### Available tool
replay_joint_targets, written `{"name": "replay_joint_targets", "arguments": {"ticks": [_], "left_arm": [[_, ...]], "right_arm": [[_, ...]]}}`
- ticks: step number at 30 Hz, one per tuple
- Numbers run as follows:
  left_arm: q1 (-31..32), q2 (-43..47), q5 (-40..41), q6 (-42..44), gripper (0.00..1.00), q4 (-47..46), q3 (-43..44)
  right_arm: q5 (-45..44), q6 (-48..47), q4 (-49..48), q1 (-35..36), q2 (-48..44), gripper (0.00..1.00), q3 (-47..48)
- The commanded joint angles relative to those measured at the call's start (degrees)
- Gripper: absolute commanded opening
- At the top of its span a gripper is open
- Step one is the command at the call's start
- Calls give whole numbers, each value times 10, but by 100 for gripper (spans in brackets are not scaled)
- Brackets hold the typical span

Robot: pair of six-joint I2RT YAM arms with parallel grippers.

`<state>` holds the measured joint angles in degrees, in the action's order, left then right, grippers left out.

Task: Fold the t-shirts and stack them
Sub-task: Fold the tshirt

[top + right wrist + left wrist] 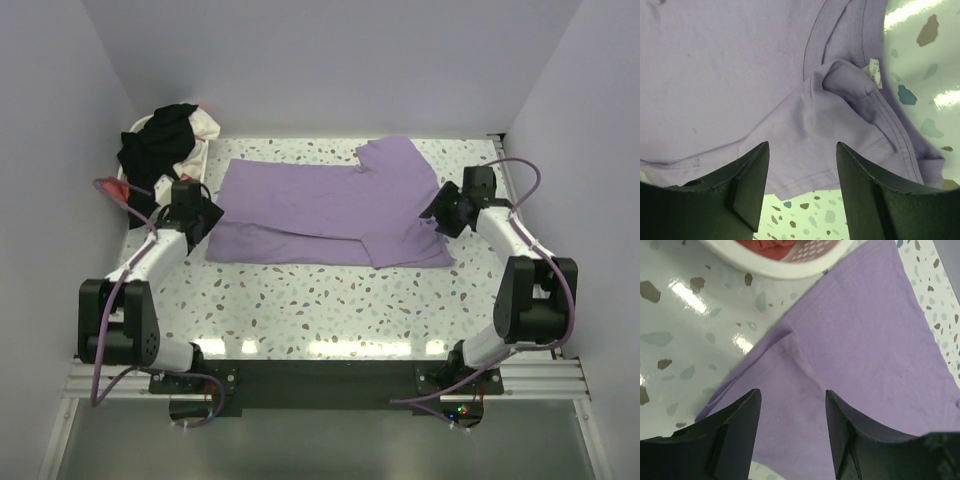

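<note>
Speckled table (320,300), purple shirt (320,200) lying partly folded. Your left gripper (792,395) at 9 o'clock and right gripper (802,147) at 3 o'clock both hang released over its ends.

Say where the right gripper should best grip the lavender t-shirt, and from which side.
Likely the front right corner, nearer the robot than the neck label, from above: the lavender t-shirt lies flat, and that corner offers an edge.
</note>
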<state>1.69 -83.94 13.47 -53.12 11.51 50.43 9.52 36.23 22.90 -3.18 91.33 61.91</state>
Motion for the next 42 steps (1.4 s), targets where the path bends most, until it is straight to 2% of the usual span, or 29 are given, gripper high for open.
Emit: {"name": "replay_joint_targets", "arguments": {"ticks": [1,6,11,19,26,36,42], "left_arm": [[19,55,5,-20,58,-48,-62],[30,62,-10,-32,51,-98,-132],[31,55,-25,-30,47,-143,-164],[31,47,-2,-22,46,-131,-172],[31,39,8,-21,42,-124,-184],[31,42,11,-12,40,-118,-186],[31,46,10,-8,40,-116,-184]], "right_arm": [[-64,-3,5,27,-65,59,-28],[-104,0,-7,44,-121,52,-105],[-119,-10,-21,44,-118,51,-138],[-147,-4,-41,37,-54,51,-140],[-164,0,-56,19,-44,52,-159],[-136,21,-72,12,-31,44,-150],[-129,26,-76,12,-35,43,-144]]}}
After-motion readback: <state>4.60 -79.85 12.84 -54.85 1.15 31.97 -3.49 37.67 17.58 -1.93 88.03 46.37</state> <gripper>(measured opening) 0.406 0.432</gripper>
